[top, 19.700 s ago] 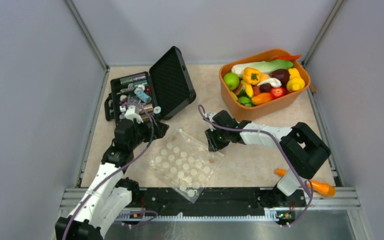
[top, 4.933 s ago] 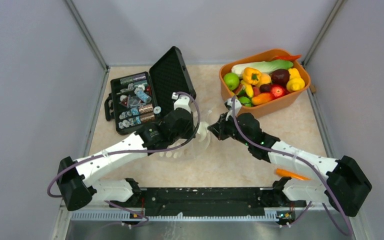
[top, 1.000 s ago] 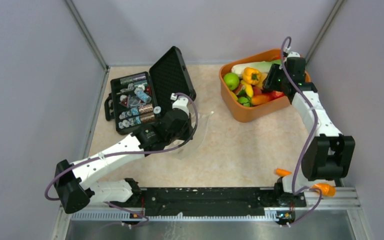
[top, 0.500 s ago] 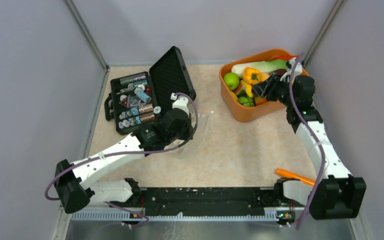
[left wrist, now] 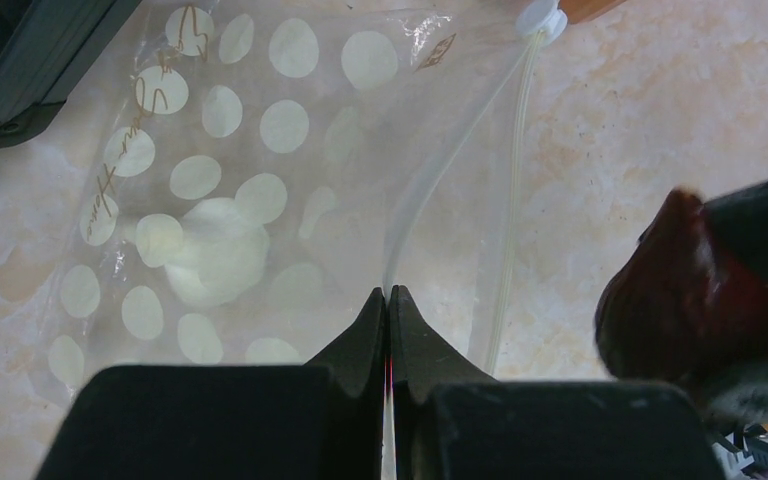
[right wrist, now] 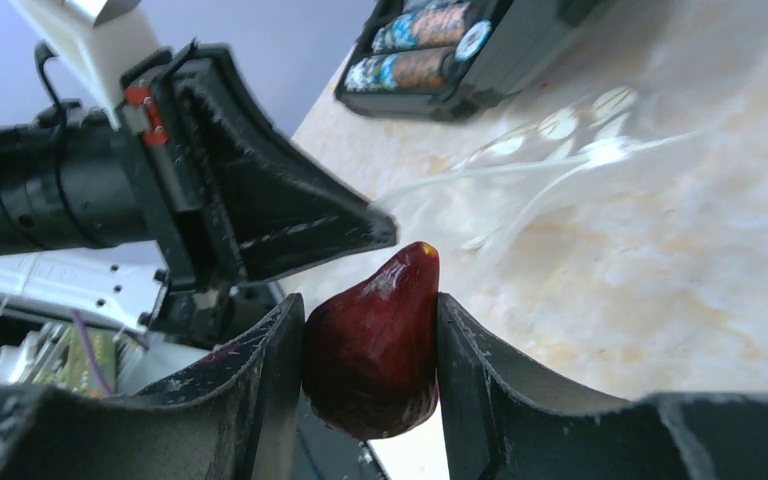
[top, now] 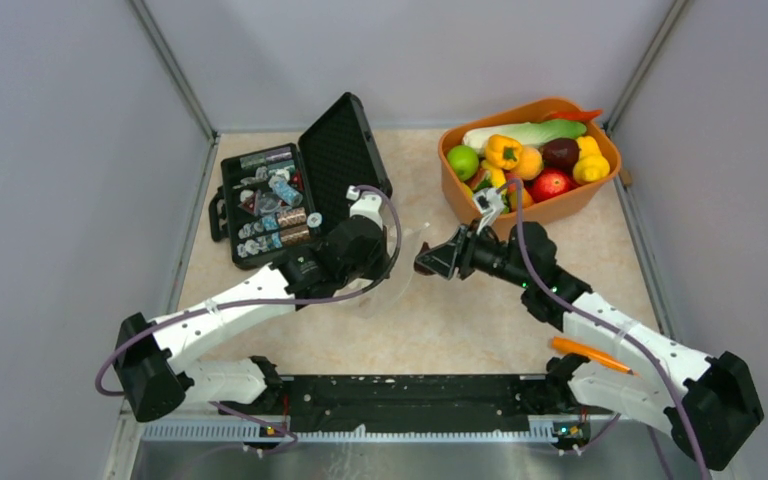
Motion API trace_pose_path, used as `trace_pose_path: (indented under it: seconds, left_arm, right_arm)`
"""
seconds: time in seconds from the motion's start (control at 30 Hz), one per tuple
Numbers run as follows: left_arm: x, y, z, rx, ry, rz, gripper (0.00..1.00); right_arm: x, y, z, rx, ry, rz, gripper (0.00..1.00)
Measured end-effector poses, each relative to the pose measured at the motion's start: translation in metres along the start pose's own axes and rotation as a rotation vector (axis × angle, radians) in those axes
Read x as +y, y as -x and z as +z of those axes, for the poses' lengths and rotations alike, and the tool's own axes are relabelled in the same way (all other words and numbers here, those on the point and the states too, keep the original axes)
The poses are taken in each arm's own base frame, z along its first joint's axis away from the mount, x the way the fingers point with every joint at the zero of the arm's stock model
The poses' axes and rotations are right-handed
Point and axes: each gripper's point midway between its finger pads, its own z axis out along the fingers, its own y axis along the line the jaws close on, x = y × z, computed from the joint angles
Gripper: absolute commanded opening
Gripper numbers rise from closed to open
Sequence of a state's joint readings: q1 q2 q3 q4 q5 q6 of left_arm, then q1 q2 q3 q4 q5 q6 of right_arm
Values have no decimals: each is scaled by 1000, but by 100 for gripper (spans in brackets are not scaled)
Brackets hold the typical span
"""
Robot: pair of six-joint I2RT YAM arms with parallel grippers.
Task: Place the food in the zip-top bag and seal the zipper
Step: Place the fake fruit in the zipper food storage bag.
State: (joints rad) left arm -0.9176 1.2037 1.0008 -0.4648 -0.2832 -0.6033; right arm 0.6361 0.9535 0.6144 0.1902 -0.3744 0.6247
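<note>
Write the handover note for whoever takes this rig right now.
Left gripper: shut on one lip of the zip-top bag, holding its mouth open.
Right gripper: shut on a dark red toy fruit, held just off the bag's mouth, not yet inside.
Most of the rest of the food lies in the orange tub; one orange piece lies at the near right edge.
Done: bag opened, one fruit picked. One pale white food piece shows in the bag.
Left: drop the fruit in, fetch the others, press the zipper closed.
</note>
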Motion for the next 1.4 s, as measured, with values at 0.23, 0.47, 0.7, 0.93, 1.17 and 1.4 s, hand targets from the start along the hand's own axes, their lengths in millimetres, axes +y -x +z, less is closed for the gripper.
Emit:
trace_pose_path:
  seconds: [0.23, 0.47, 0.7, 0.93, 1.17, 1.4]
  left_arm:
    - [-9, -2, 8, 27, -26, 6, 0]
    - [-18, -1, 9, 41, -53, 5, 0]
    - [-22, -3, 8, 57, -77, 5, 0]
    - [-28, -1, 6, 59, -102, 2, 0]
    - [-29, 2, 5, 53, -102, 0, 0]
    - [-23, 8, 3, 25, -71, -15, 0]
  right_arm:
    - [16, -27, 21, 34, 13, 46, 9]
    - [-14, -36, 36, 11, -137, 110, 10]
    - [-45, -39, 34, -11, -297, 122, 14]
    - [-57, -50, 37, 40, -351, 117, 41]
    - [-42, -40, 40, 41, -301, 92, 67]
    - [-24, -22, 26, -7, -258, 80, 68]
